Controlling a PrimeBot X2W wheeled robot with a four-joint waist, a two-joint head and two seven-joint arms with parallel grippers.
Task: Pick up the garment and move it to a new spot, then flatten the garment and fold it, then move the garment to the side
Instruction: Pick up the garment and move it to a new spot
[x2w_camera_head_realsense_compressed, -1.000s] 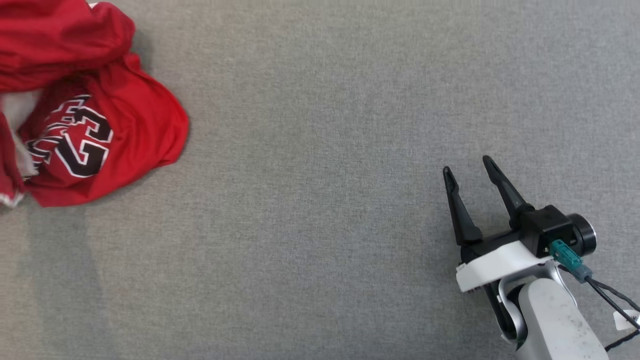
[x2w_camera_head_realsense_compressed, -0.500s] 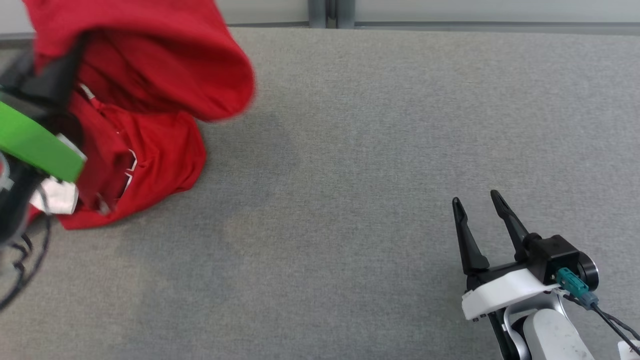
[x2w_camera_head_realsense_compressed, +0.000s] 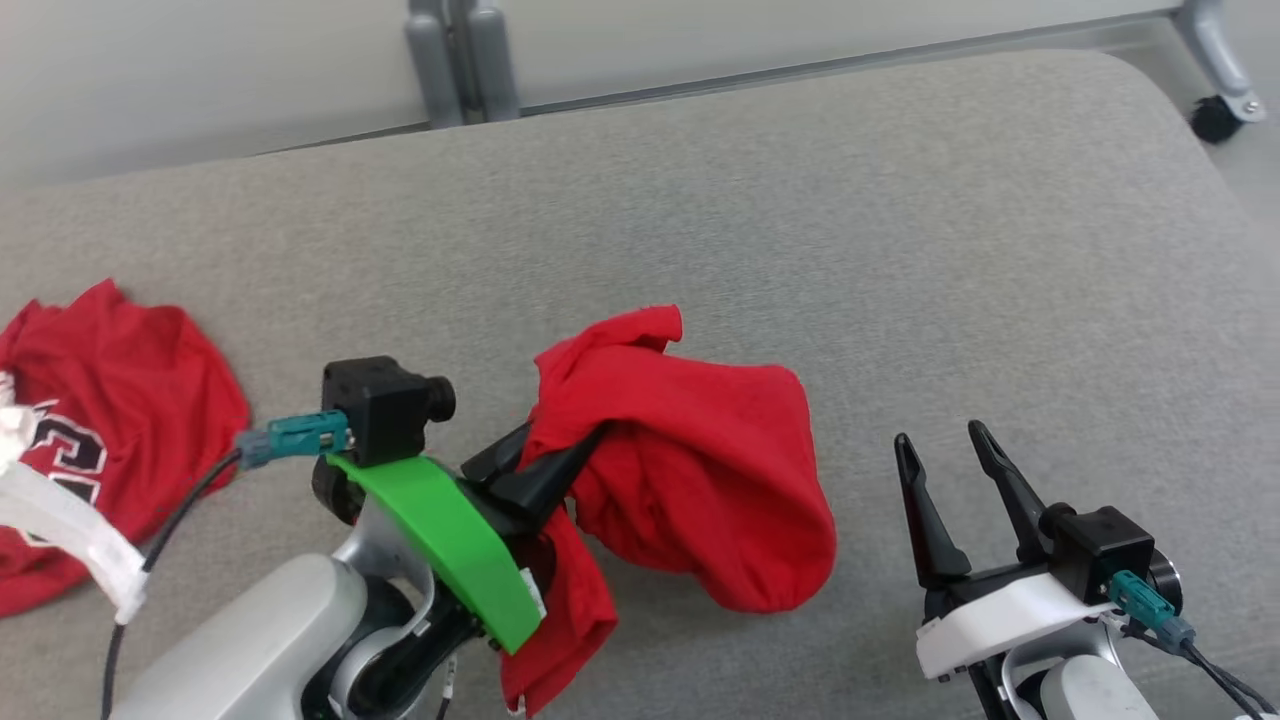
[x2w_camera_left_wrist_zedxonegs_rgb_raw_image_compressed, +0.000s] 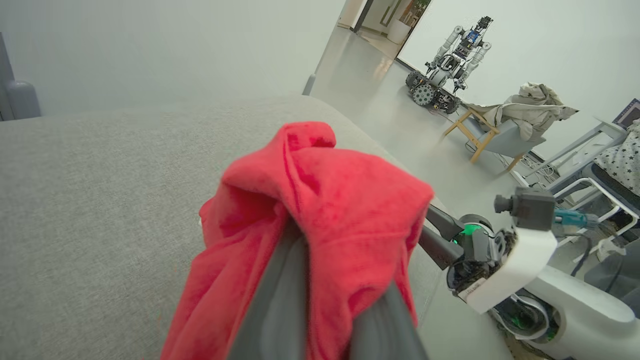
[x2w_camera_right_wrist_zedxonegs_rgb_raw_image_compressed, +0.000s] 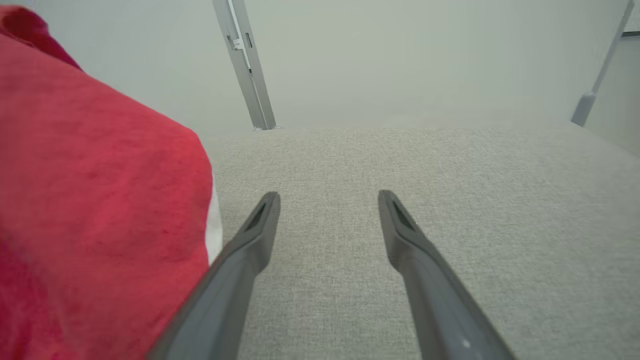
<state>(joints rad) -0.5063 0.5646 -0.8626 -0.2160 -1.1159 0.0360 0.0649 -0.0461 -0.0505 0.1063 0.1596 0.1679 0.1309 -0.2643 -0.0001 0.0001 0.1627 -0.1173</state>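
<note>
A bunched red garment (x2w_camera_head_realsense_compressed: 700, 480) hangs over the grey padded table (x2w_camera_head_realsense_compressed: 900, 250) near its middle, part of it resting on the surface. My left gripper (x2w_camera_head_realsense_compressed: 575, 450), with its green bracket, is shut on the garment's left edge, and the fingertips are buried in the cloth. The left wrist view has the red garment (x2w_camera_left_wrist_zedxonegs_rgb_raw_image_compressed: 320, 200) draped over both fingers. My right gripper (x2w_camera_head_realsense_compressed: 938, 435) stands open at the lower right, just right of the bundle, with nothing between its fingers. In the right wrist view the right gripper (x2w_camera_right_wrist_zedxonegs_rgb_raw_image_compressed: 328, 195) has the red garment (x2w_camera_right_wrist_zedxonegs_rgb_raw_image_compressed: 90, 200) on its left.
A second red piece with a black-and-white number (x2w_camera_head_realsense_compressed: 100, 440) lies flat at the table's far left. A metal post (x2w_camera_head_realsense_compressed: 460, 60) and a caster wheel (x2w_camera_head_realsense_compressed: 1215, 120) stand beyond the far edge. The left wrist view shows another robot (x2w_camera_left_wrist_zedxonegs_rgb_raw_image_compressed: 445, 45) and a chair (x2w_camera_left_wrist_zedxonegs_rgb_raw_image_compressed: 505, 125) across the room.
The head camera has shifted. My left gripper has carried the red bundle from the far left toward the middle of the table. The right gripper stays open.
</note>
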